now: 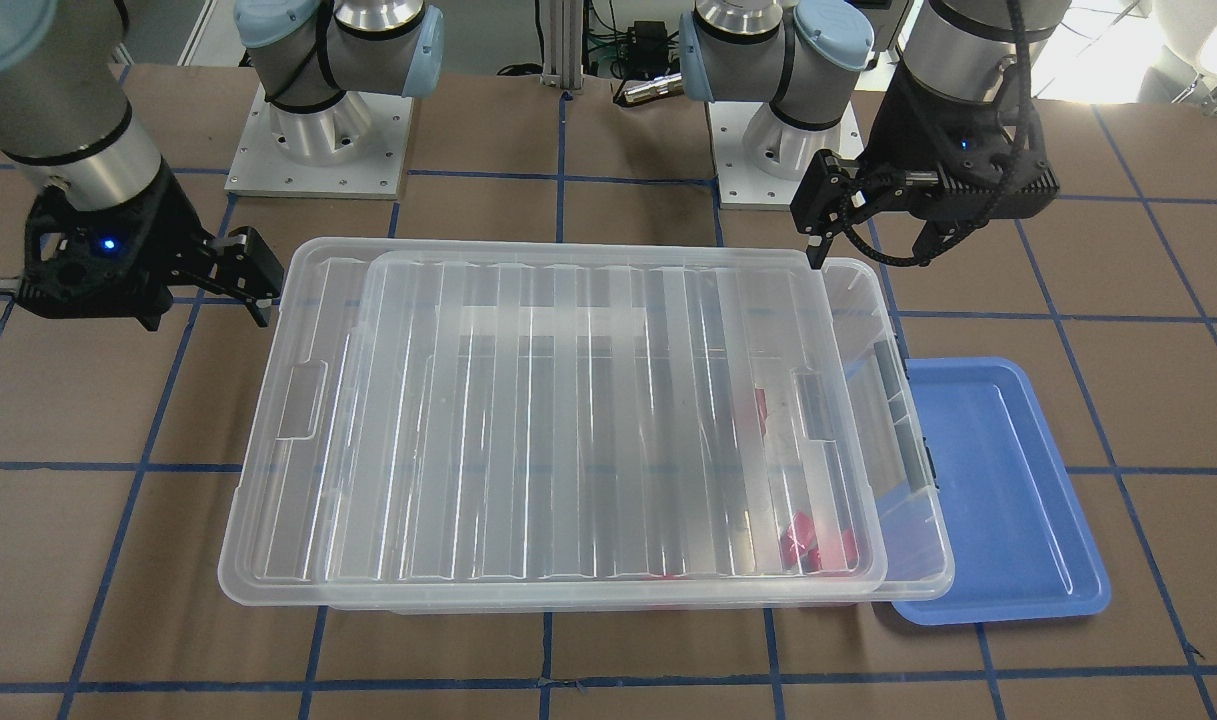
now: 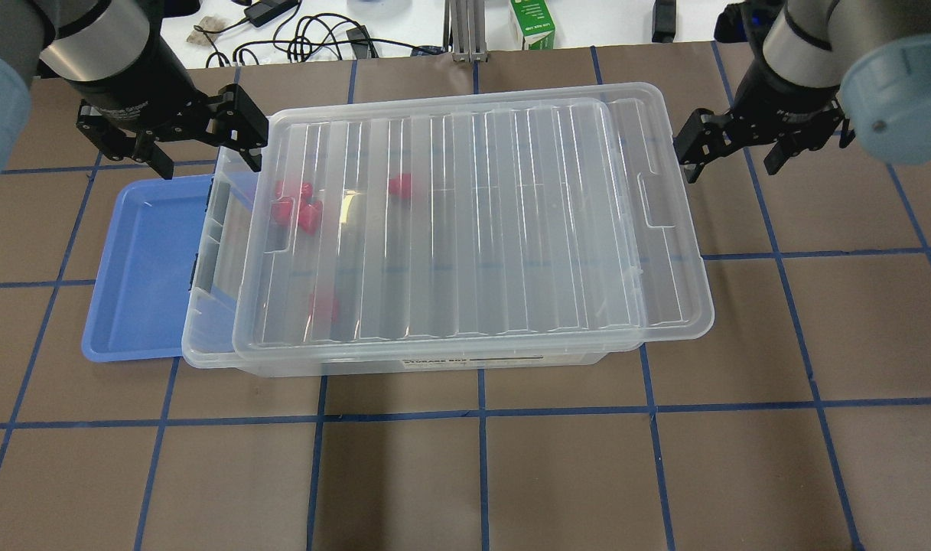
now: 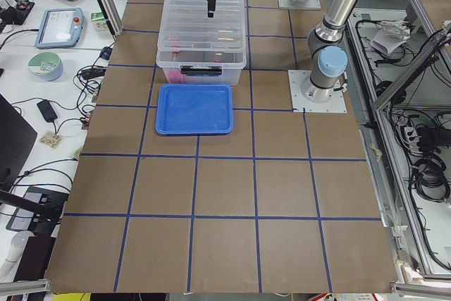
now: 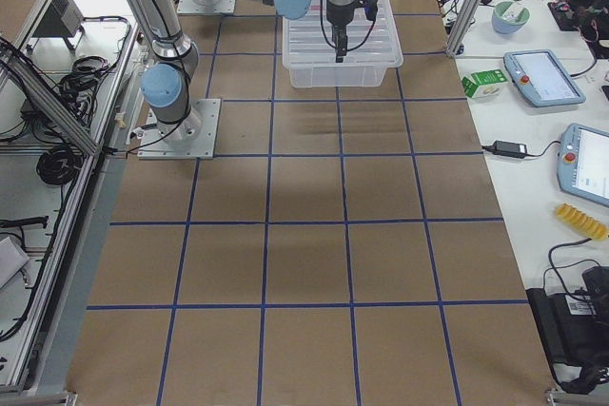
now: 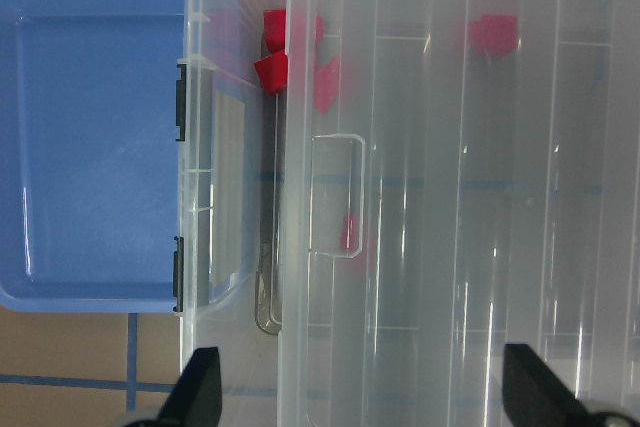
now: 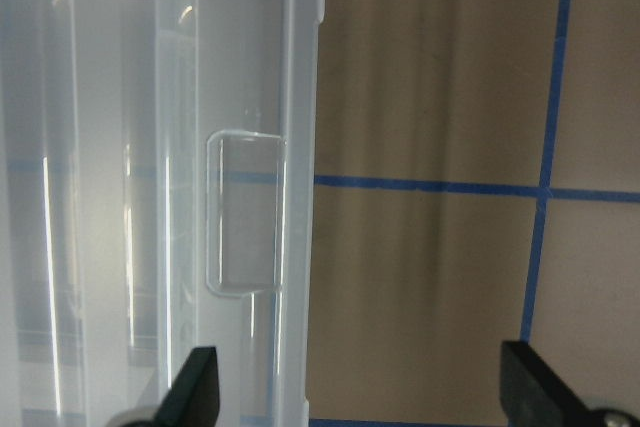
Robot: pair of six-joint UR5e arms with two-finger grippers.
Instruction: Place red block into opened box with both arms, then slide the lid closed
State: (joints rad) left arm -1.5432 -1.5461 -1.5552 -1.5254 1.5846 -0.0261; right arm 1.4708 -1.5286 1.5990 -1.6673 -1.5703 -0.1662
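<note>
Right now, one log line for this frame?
lid overhanging box right end | red blocks inside | left gripper open | right gripper open

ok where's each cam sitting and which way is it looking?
Front-facing: across the table, facing the robot; both bases, lid on box.
Overhead: behind the robot, looking down; left gripper, right gripper.
Exterior left: table end by blue tray; left arm near.
Exterior right: opposite end; right arm near.
Left wrist: down on red blocks; own fingertips.
Right wrist: down on lid edge, table; own fingertips.
Front-facing and overhead share the whole lid.
</note>
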